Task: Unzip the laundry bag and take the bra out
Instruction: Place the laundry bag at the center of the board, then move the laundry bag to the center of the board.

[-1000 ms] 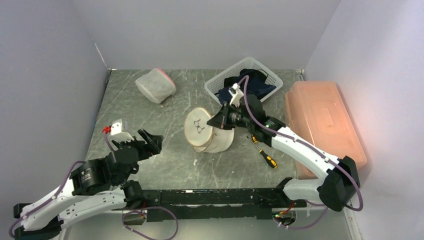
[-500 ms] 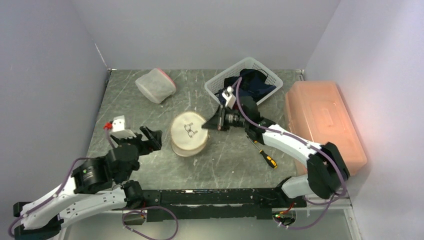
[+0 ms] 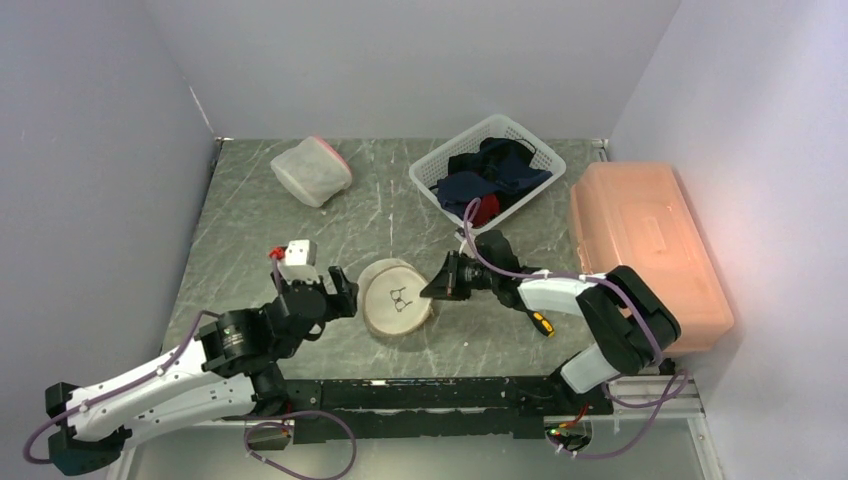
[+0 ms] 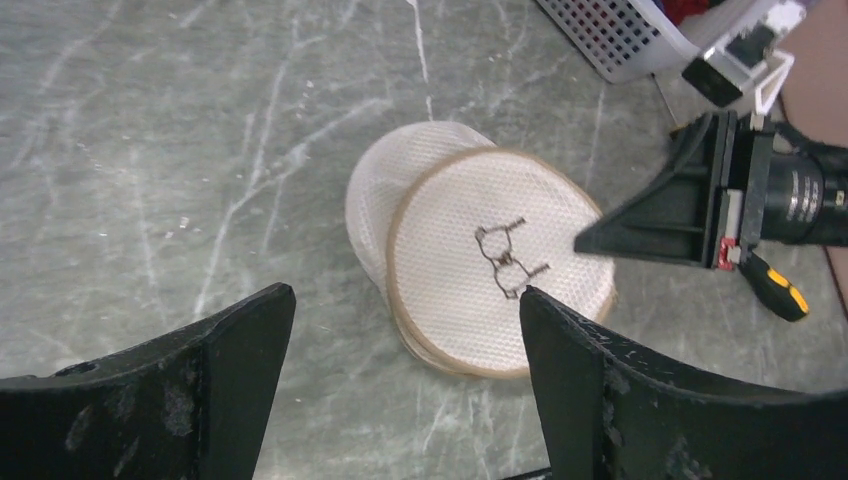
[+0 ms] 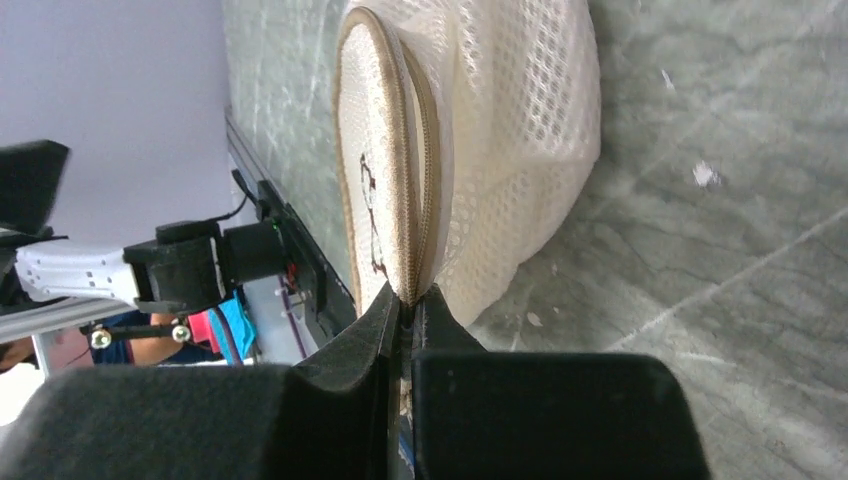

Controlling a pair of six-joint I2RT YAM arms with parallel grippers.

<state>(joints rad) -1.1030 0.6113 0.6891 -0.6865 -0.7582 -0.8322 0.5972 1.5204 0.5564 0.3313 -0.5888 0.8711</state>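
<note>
Two arms flank the laundry bag (image 3: pixel 397 298), a round white mesh drum with beige trim. It sits on the table (image 3: pixel 300 230) around the middle, toward the near edge, and its flat face, marked with a small dark motif, is tilted upward.

The right gripper (image 3: pixel 440 288) reaches in from the right. Its fingers are clenched on the trimmed rim at the zipper line, though I cannot tell whether they have the zip pull itself. The left gripper (image 3: pixel 325 292) hovers just left of the bag with its jaws spread wide, grasping nothing and clear of the mesh.

The stretch of zipper that shows looks closed, and the bra cannot be made out through the mesh.

A white basket (image 3: pixel 430 172) of dark clothes (image 3: pixel 500 170) stands at the far right of centre. An orange box (image 3: pixel 640 240) lies along the right side. A second mesh pouch (image 3: pixel 312 172) rests at the far left. A screwdriver (image 3: pixel 541 323) lies beside the right arm, right of the bag.
</note>
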